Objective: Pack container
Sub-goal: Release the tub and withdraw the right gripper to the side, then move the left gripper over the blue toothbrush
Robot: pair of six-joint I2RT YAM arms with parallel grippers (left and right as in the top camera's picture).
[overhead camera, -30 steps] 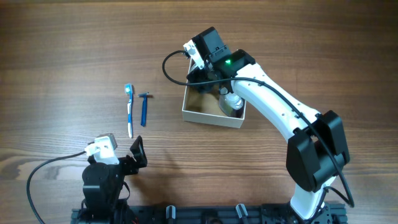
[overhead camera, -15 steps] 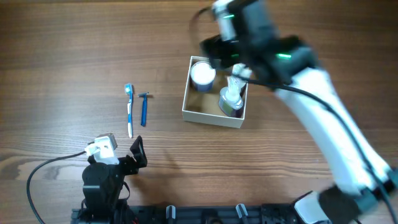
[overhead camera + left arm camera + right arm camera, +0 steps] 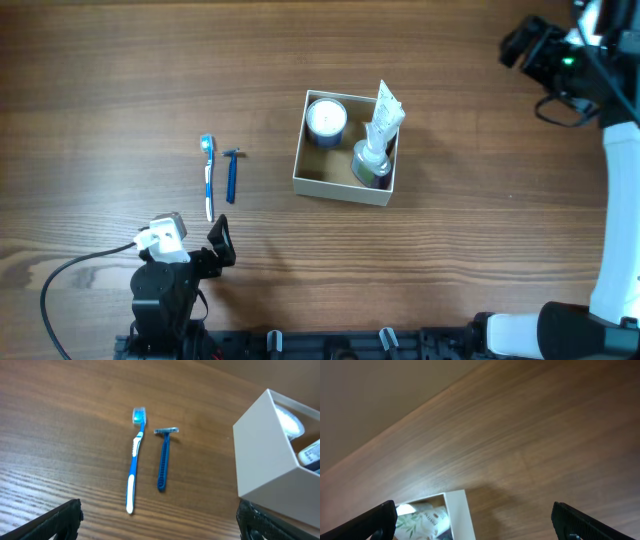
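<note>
The container (image 3: 300,178), a square shallow box with white walls and a brown inside, sits mid-table. It holds a round white-lidded jar (image 3: 326,119), a tube (image 3: 384,110) and a pump bottle (image 3: 370,160). A blue toothbrush (image 3: 208,177) and a blue razor (image 3: 231,174) lie side by side to its left; both also show in the left wrist view, toothbrush (image 3: 135,460), razor (image 3: 163,460), with the box wall (image 3: 260,455). My left gripper (image 3: 220,245) is open and empty near the front edge. My right gripper (image 3: 520,45) is open and empty at the far right; its view shows the box corner (image 3: 459,510).
Bare wood table (image 3: 120,80) all round. A cable (image 3: 70,275) loops from the left arm's base at the front left. The table's far edge shows in the right wrist view (image 3: 420,407).
My right arm has lifted out of the container and swung away to the far right. The jar, tube and bottle are now uncovered in the box. The left arm has not moved.
</note>
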